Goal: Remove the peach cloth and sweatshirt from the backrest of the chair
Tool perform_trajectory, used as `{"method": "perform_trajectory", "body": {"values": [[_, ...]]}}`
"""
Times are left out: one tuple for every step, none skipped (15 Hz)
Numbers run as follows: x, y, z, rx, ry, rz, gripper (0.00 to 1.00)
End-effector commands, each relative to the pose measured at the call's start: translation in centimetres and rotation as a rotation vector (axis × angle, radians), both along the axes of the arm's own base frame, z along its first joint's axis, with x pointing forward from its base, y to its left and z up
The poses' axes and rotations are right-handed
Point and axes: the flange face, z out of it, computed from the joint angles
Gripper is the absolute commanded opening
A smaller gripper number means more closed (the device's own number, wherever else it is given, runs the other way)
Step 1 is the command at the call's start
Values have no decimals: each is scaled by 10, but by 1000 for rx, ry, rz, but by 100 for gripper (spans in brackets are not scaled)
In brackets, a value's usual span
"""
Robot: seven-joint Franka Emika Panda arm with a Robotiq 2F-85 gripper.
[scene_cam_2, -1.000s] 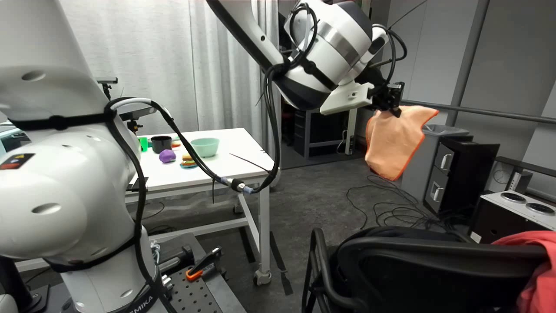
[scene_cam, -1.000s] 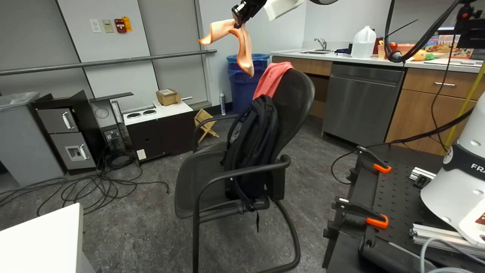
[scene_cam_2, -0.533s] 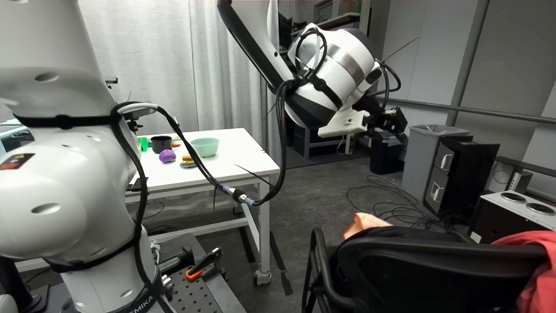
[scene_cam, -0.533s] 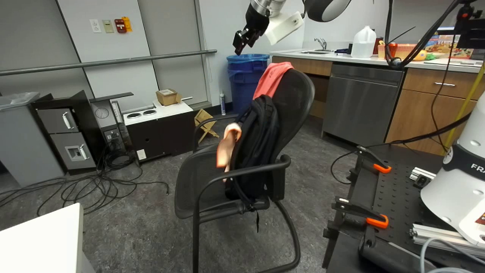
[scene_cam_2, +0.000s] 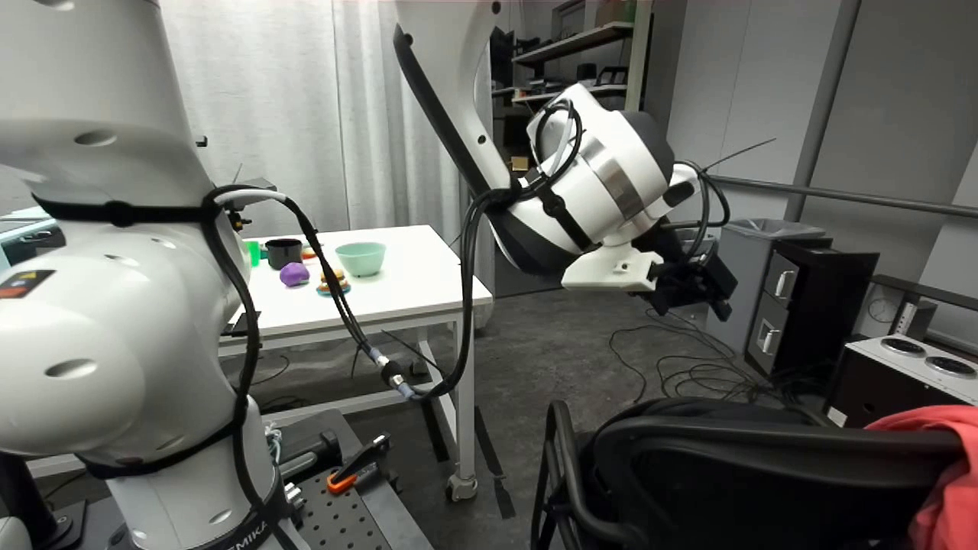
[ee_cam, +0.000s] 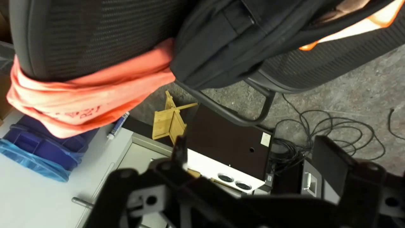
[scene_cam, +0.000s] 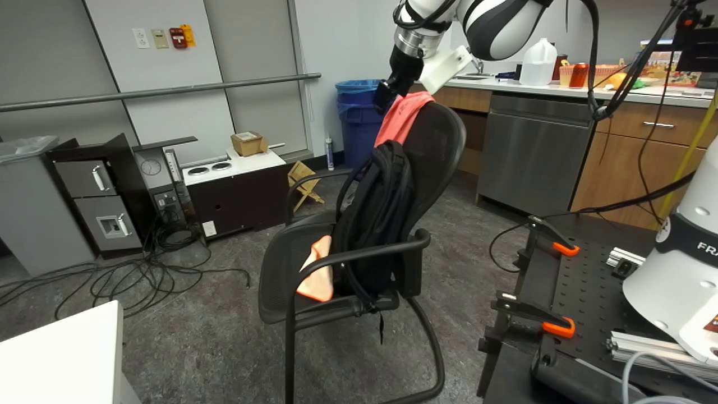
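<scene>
Peach cloth lies on the seat of the chair, at the foot of the backpack; touching or just beside, I cannot tell. In an exterior view I read its long axis as running across the seat, narrower end pointing to the far armrest, broader orange-edged end toward the near armrest, which hides a strip of it. Coral sweatshirt hangs over the top of the backrest, long axis sloping down to the backpack's upper end; my wrist view shows it wrapping the frame, dark lettering on its outer face. I have the gripper angled downward near the sweatshirt's upper part, jaws spread well apart; contact I cannot judge. Farther out: blue bin, two-burner cabinet, and, in an exterior view, white table bearing a green bowl.
</scene>
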Motion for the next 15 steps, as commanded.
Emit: {"method": "perform_trajectory", "body": {"values": [[-8,-29,-6,1,71,-3,100],[-8,-35,-5,4,82,-6,100],[-7,-40,-3,9,93,-8,100],[-8,-44,0,24,102,-7,100],[-9,-47,-1,46,105,-6,100],[-5,-43,-3,30,89,-16,100],[-5,-47,-3,37,97,-14,100],[-6,-48,-3,41,102,-13,100],[-6,-48,-4,43,103,-14,100],[-6,-47,-4,44,104,-13,100],[-6,-47,-5,45,105,-12,100],[-7,-46,-5,45,105,-12,100],[-7,-46,-5,45,106,-12,100],[-7,-46,-5,45,106,-12,100],[0,-49,2,36,85,-20,100]]}}
